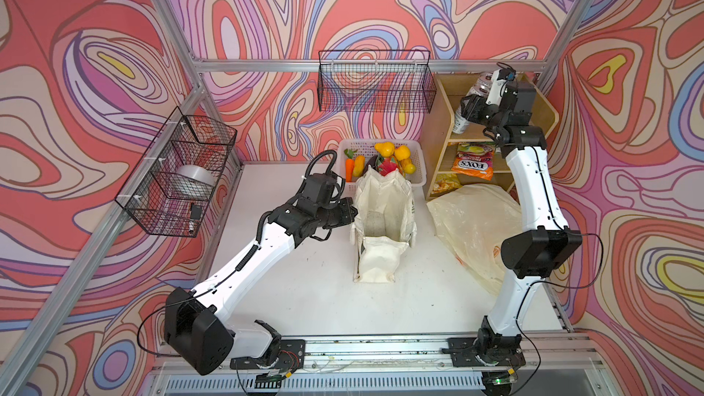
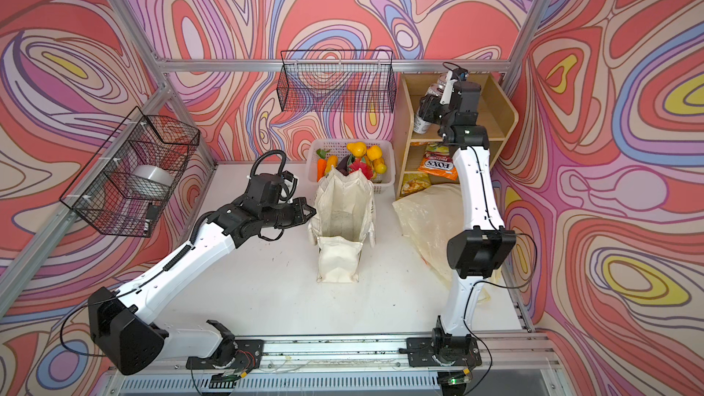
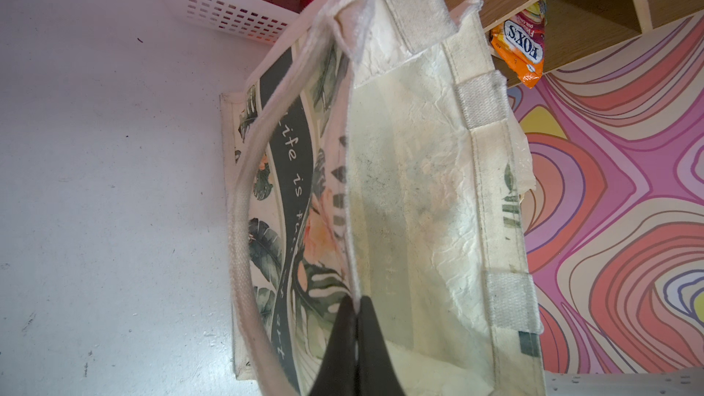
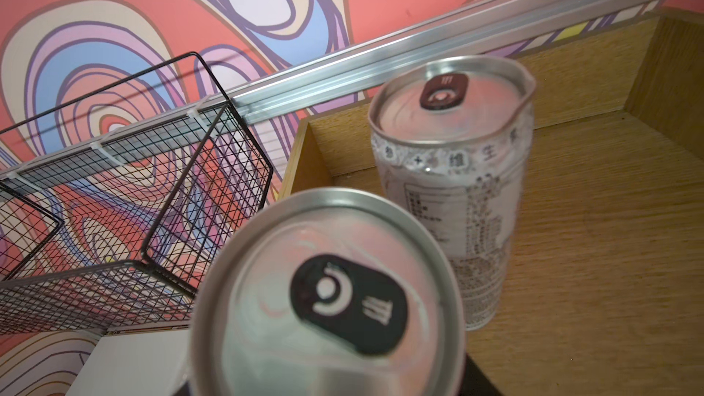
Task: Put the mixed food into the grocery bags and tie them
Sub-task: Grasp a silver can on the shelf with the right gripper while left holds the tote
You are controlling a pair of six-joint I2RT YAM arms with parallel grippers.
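The cream leaf-print tote [image 1: 383,219] stands open mid-table. My left gripper [image 1: 352,215] is shut on its left rim; in the left wrist view the black fingertips [image 3: 344,321] pinch the rim of the tote [image 3: 419,184]. My right gripper [image 1: 466,108] reaches onto the top of the wooden shelf [image 1: 533,116], with its jaws on either side of a silver can [image 1: 460,123]. That can's lid [image 4: 327,299] fills the right wrist view, and the contact itself is hidden. A second can [image 4: 453,184] stands behind it. The pale-yellow plastic bag [image 1: 472,222] lies crumpled at the shelf's foot.
A white lattice basket [image 1: 422,169] behind the tote holds toy fruits and vegetables [image 1: 388,152]. The orange FOX'S packet [image 1: 472,167] and a yellow packet [image 1: 444,182] lie on lower shelves. Black wire baskets hang on the back wall [image 1: 375,81] and the left wall [image 1: 179,173].
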